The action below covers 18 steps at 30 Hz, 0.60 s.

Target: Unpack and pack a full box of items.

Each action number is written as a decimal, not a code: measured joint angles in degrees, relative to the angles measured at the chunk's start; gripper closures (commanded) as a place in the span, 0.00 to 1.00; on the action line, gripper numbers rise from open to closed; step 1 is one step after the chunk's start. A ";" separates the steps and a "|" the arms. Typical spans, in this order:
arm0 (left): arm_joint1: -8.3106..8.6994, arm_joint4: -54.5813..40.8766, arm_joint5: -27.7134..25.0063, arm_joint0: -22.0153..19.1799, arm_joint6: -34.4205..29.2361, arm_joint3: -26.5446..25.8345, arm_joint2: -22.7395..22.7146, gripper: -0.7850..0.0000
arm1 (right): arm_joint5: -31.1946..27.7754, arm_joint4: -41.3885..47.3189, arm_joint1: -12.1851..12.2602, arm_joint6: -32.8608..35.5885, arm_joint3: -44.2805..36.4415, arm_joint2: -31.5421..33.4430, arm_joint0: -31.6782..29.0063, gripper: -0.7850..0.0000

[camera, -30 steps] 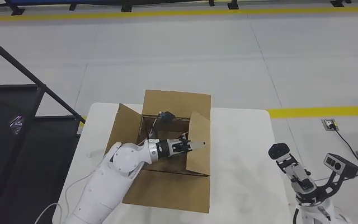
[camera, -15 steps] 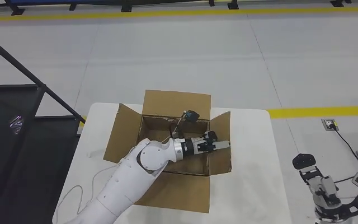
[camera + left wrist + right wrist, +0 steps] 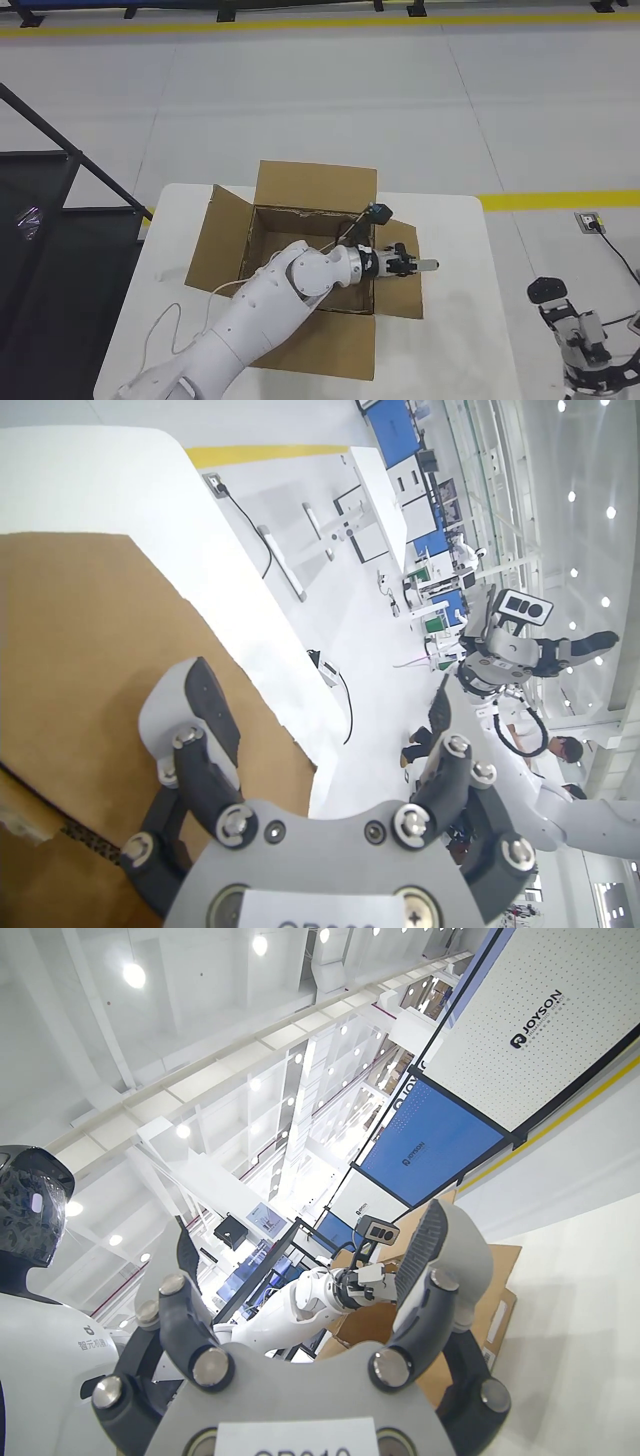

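A brown cardboard box (image 3: pixel 314 186) stands on the white table (image 3: pixel 455 330) with its flaps spread. My left gripper (image 3: pixel 424 266) lies out over the box's right flap (image 3: pixel 403 288), past the box's right wall. In the left wrist view the left gripper (image 3: pixel 320 705) is open, one finger (image 3: pixel 207 695) lying against the flap (image 3: pixel 90 625) and the other beyond the flap's edge. My right gripper (image 3: pixel 310 1248) is open with nothing between its fingers. It hangs off the table's right front corner (image 3: pixel 553 296). The arm hides most of the box's inside.
Bare table lies to the right of the box and along the left side (image 3: pixel 165 250). A black stand (image 3: pixel 60 150) and dark cloth (image 3: pixel 50 290) are left of the table. A floor socket (image 3: pixel 588 221) with a cable sits to the right.
My left gripper swept rightward from inside the box, and the right flap went from upright to folded outward. The right arm drew back toward the lower right corner.
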 measured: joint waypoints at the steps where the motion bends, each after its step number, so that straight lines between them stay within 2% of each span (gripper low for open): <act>1: -0.32 0.02 0.07 -0.10 0.13 0.67 0.06 0.00 | 0.23 0.33 0.05 -0.11 0.19 -0.10 0.31 0.00; 5: -0.98 -0.17 -0.39 -0.32 0.38 2.07 -0.46 0.00 | 1.08 1.33 0.08 -0.77 0.44 -0.30 0.70 0.00; 9: -0.60 0.04 -2.06 -0.25 1.03 0.51 -2.61 0.00 | 1.03 1.28 0.08 -0.74 0.42 -0.29 0.67 0.00; 12: 0.76 0.88 -3.71 0.81 1.51 -3.12 -5.87 0.00 | 1.03 1.28 0.08 -0.74 0.42 -0.29 0.67 0.00; 14: 2.26 2.01 -4.38 2.40 1.40 -7.24 -9.06 0.00 | 1.08 1.23 0.07 -0.77 0.36 -0.28 0.70 0.00; 18: 5.91 4.95 -3.82 8.05 -0.01 -18.90 -17.47 0.00 | 2.99 -4.11 0.09 -1.88 -2.92 -0.93 2.47 0.00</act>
